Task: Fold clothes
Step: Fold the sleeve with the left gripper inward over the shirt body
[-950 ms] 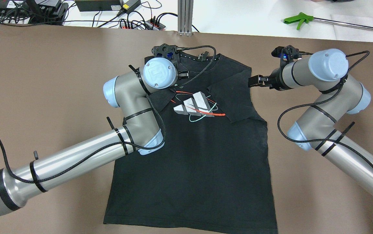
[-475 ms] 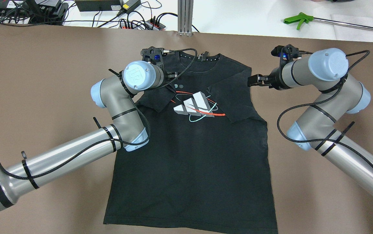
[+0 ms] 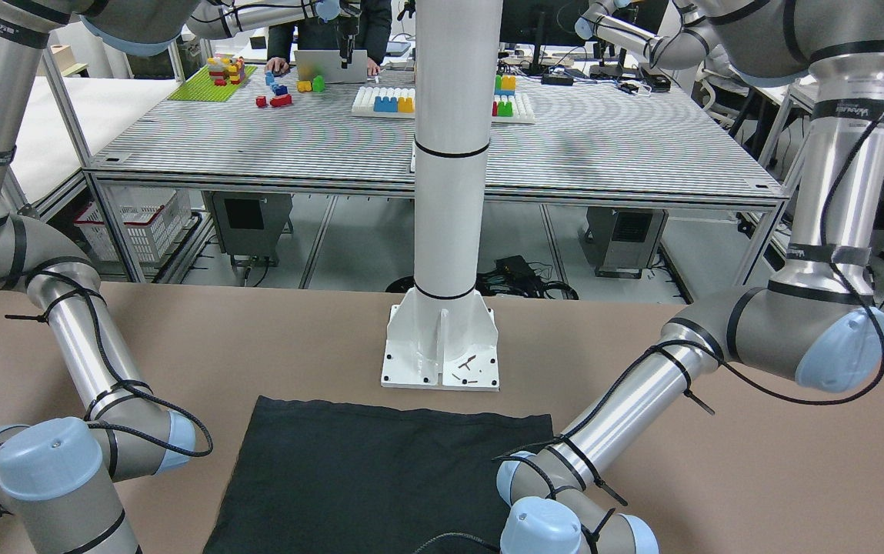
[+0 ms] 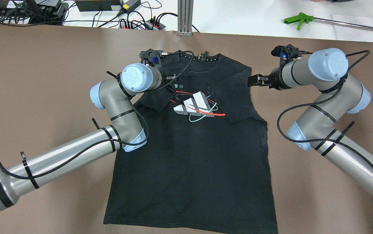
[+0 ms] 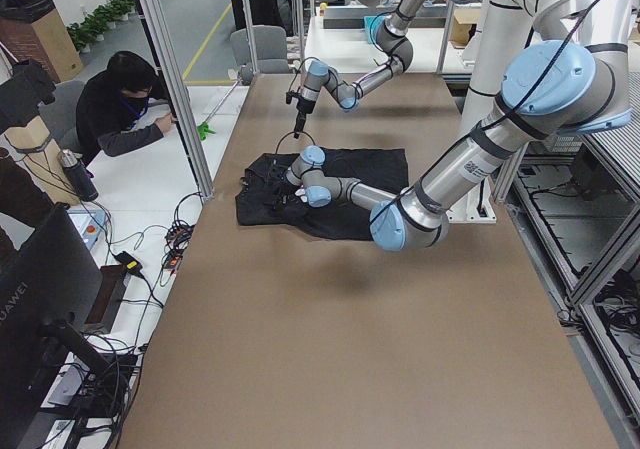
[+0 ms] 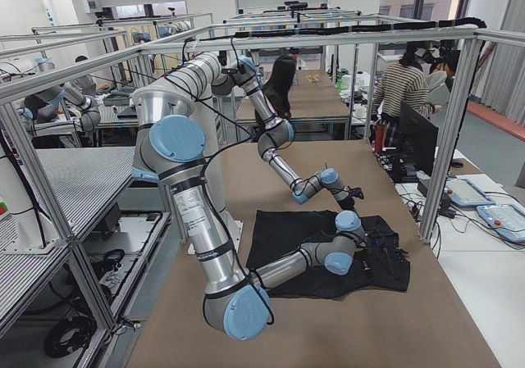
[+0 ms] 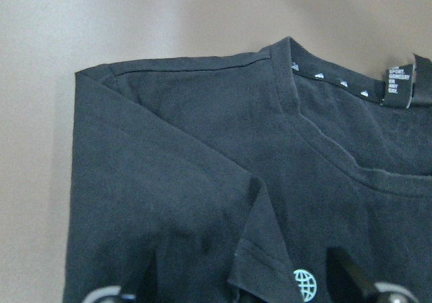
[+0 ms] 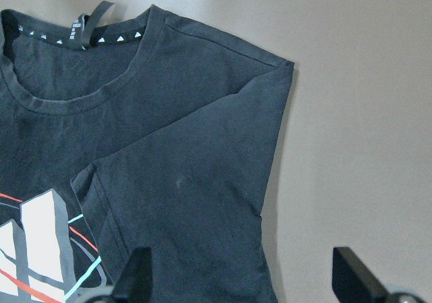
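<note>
A brown surface (image 4: 43,81) fills the overhead view, with a white bench of cables behind it. A black shirt (image 4: 192,162) lies flat in the middle of the surface, front side up, with the collar at the far side and the hem toward the robot. Both sleeves are folded inward onto the chest. On the chest is a big logo (image 4: 194,104) of three slanted white stripes, crossed by a red and a teal line. Above it are two small white globe icons (image 4: 179,86). Inside the collar runs a tape (image 8: 115,38) with small white triangles, and a grey neck label (image 7: 397,87) carries writing too small to read. The blue cap (image 4: 136,76) on the left wrist shows a UR mark. The left end effector (image 7: 246,291) is above the folded sleeve near the shoulder on the robot's left, with its jaws wide apart and nothing between them. The right end effector (image 4: 254,80) is at the opposite shoulder, just at the shirt's edge. It is also spread wide and empty, with one finger (image 8: 135,279) over the cloth and the other over the bare surface.
</note>
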Robot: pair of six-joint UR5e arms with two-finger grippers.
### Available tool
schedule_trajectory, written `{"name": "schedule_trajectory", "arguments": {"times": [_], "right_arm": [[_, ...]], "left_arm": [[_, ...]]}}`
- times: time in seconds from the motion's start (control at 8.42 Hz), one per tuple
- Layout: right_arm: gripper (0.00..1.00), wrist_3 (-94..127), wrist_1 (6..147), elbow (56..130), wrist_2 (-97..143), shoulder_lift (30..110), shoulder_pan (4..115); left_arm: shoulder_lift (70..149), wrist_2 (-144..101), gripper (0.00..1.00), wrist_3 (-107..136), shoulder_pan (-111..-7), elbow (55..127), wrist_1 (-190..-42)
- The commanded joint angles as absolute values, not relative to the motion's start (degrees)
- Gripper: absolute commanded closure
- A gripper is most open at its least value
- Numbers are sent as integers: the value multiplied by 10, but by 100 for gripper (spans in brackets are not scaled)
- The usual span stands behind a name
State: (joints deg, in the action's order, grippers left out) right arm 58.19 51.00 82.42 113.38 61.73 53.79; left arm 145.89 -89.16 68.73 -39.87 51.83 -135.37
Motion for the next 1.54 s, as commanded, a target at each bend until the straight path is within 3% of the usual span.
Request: {"name": "schedule_trajectory", "arguments": {"times": [0.0,0.12,0.24,1.07,1.19,1.31,1.43], "right_arm": [[6,582,511,824,1134,618,539],[6,582,511,824,1134,620,539],[6,582,511,824,1134,620,540],[6,583,508,838,1134,634,540],[6,584,508,844,1134,637,540],[6,583,508,848,1134,641,539],[6,583,508,848,1134,641,539]], "left_arm": [[1469,-889,85,687,-395,512,-1354],[1476,-889,96,691,-393,506,-1352],[1484,-889,100,695,-392,505,-1339],[1550,-885,100,737,-392,502,-1223],[1547,-879,83,737,-392,502,-1224],[1546,-856,5,737,-384,502,-1224],[1547,-845,5,743,-382,504,-1224]]}}
